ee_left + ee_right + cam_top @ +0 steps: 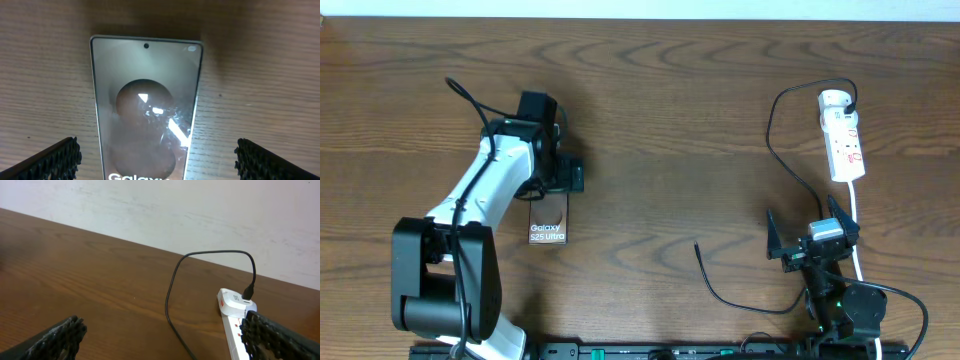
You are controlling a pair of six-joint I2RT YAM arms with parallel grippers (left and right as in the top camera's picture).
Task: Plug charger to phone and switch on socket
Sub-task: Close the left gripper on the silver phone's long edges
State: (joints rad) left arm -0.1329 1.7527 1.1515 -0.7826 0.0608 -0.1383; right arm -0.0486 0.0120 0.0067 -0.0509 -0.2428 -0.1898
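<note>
The phone [548, 224] lies flat on the wooden table with its glossy bronze face and white "Galaxy" lettering up. It fills the middle of the left wrist view [145, 95]. My left gripper [556, 180] is open over the phone's far end, a finger on each side [156, 160], not touching it. The white socket strip [842, 135] lies at the far right. The charger's white plug [847, 100] sits in its far end. The thin black cable [772, 135] loops down past my right gripper [810, 242], which is open and empty. The connector tip [697, 245] lies free on the table.
The strip's thick white cord [857, 225] runs toward the front edge beside the right arm. In the right wrist view the strip [231, 311] and cable [171, 292] lie ahead, with a white wall [200, 210] behind the table's far edge.
</note>
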